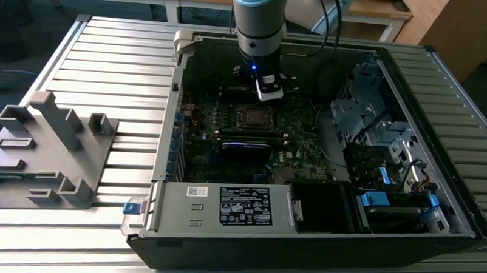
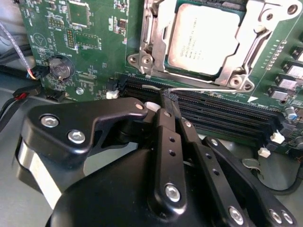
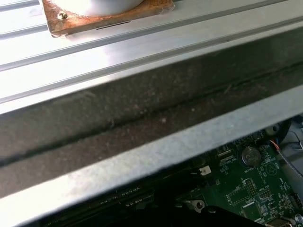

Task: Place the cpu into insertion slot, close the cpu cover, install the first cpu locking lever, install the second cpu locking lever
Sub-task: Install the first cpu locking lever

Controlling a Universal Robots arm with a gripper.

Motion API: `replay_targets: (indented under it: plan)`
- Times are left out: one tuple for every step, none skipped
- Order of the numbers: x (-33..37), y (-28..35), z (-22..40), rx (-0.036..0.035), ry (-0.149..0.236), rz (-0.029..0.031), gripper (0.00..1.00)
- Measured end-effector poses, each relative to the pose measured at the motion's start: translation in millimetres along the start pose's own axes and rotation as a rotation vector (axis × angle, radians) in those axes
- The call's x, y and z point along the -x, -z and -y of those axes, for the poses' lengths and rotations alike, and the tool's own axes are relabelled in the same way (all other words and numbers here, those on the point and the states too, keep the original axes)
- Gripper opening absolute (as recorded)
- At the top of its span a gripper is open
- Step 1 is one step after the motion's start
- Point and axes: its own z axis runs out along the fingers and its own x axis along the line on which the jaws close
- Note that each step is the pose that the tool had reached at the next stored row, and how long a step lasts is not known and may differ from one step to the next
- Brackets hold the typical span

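The cpu [image 2: 203, 35] lies flat in the insertion slot [image 1: 254, 116] of the green motherboard [image 2: 94, 42], its grey metal face up. The silver cpu cover [image 2: 251, 21] lies down around it. A thin silver locking lever [image 2: 213, 89] runs along the socket's edge beside the memory slots. In the second wrist view my gripper [image 2: 169, 98] is shut, and its black fingertips touch the hooked end of that lever. I cannot tell whether the wire is pinched between them. In the exterior view the gripper [image 1: 267, 93] hangs inside the open case just behind the socket.
Long black memory slots [image 2: 227, 111] lie right under the fingers, and a coin battery [image 2: 60, 68] sits off to one side. The labelled power-supply box [image 1: 224, 205] fills the case's front, with drive cages [image 1: 366, 110] at the exterior view's right. A grey fixture [image 1: 48, 148] stands on the slatted table.
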Motion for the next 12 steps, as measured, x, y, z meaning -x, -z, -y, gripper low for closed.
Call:
replay_targets:
  plan:
    - [0.0,-0.4,0.1,0.0003,0.000,0.0003,0.11]
    - [-0.1,-0.8,0.3,0.0003,0.000,0.0005,0.11]
    - [-0.1,-1.1,0.4,0.0000,0.000,0.0005,0.11]
    - [-0.1,-1.4,0.4,-0.0004,0.001,0.0007,0.11]
    - [-0.1,-1.7,0.5,-0.0007,0.001,0.0008,0.11]
    - [0.0,-2.0,0.5,-0.0011,0.001,0.0008,0.11]
    - [0.3,-2.2,0.5,-0.0015,0.001,0.0009,0.11]
    - [0.8,-2.5,0.3,-0.0020,0.001,0.0010,0.11]
    - [1.2,-2.9,0.3,-0.0022,0.001,0.0012,0.11]
    - [1.6,-3.3,0.3,-0.0023,0.001,0.0014,0.11]
    - [2.0,-3.6,0.3,-0.0027,0.001,0.0015,0.11]
    - [2.5,-3.9,0.4,-0.0031,0.001,0.0016,0.11]
